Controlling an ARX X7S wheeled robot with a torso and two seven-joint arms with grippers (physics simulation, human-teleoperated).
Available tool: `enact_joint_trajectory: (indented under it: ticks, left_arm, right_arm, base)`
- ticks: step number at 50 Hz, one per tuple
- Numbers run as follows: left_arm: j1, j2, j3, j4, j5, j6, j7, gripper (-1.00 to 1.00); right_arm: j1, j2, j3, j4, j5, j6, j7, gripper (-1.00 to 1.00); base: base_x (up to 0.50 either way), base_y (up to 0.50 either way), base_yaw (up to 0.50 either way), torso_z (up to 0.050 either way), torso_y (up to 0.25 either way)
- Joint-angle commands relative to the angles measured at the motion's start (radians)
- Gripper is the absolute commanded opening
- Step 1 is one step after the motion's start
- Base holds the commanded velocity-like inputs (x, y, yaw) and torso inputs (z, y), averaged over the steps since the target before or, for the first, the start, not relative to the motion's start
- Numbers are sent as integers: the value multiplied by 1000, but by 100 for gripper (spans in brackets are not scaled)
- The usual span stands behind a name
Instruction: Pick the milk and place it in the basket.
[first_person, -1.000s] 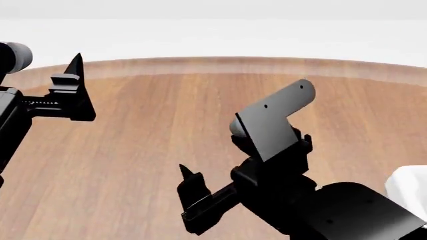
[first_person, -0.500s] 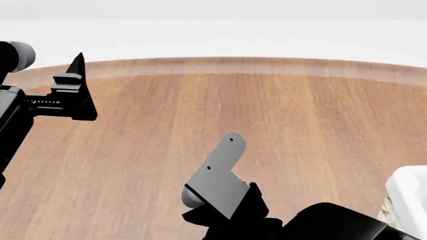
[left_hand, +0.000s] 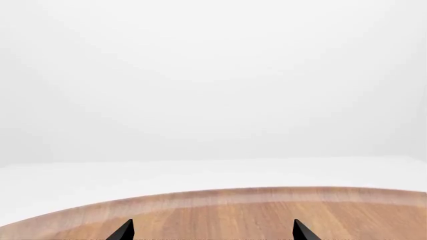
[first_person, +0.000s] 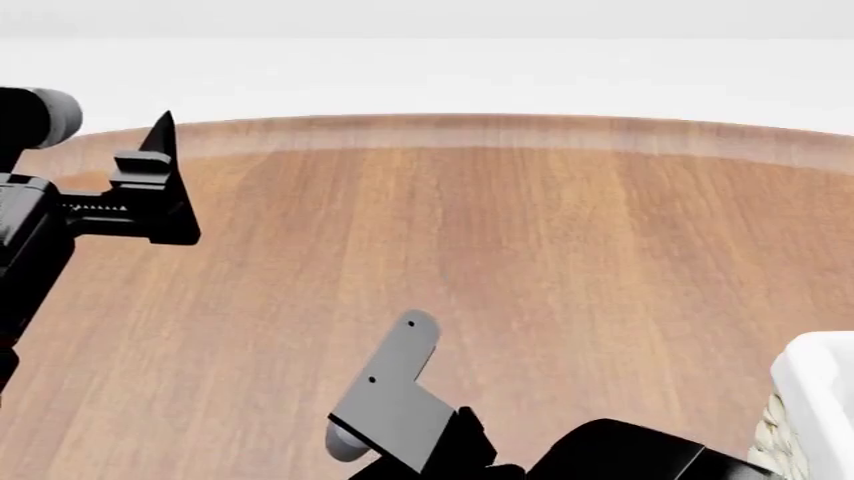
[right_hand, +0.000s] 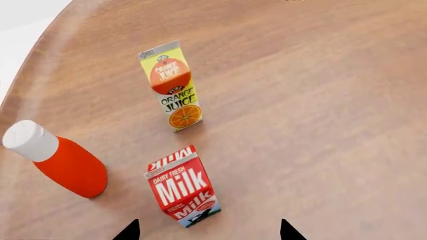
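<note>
- The milk (right_hand: 183, 186) stands upright on the wooden surface (right_hand: 320, 100), seen only in the right wrist view; it lies between and just ahead of the two dark fingertips (right_hand: 128, 231) of the right pincer (right_hand: 206, 231), untouched by either.
- The right pincer is spread wide, its tips well apart on either side of the carton, with nothing held.
- An orange juice carton (right_hand: 171, 85) stands upright near the milk, farther from the pincer, apart from it.
- A red bottle with a white cap (right_hand: 57, 159) stands just beside the milk, toward the curved edge of the surface, not touching it.
- The basket (first_person: 814, 405) shows only as a white lined rim and a patch of weave at the right edge of the head view.
- The left pincer (left_hand: 212, 232) hangs above the surface near its far curved edge; its two tips are spread apart and it grips nothing.
</note>
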Motion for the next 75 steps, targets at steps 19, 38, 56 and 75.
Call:
enact_joint_trajectory:
  ticks: [19, 38, 56, 75]
  left_arm:
    - [-2, -4, 24, -11, -8, 10, -11, 100]
    - [2, -8, 32, -22, -15, 24, -14, 100]
    - [9, -12, 37, -24, -24, 30, -18, 100]
    - [15, -16, 41, -32, -34, 39, -20, 100]
  right_arm:
    - [62, -78, -183, 206, -102, -214, -139, 100]
    - [31, -137, -257, 371, -149, -365, -226, 100]
    - [12, -203, -331, 569, -195, -501, -327, 100]
    - [-19, -268, -414, 765, -239, -595, -409, 100]
  base:
    - [0, 0, 0, 0, 0]
    - [0, 0, 0, 0, 0]
    - [0, 0, 0, 0, 0]
    - [0, 0, 0, 0, 0]
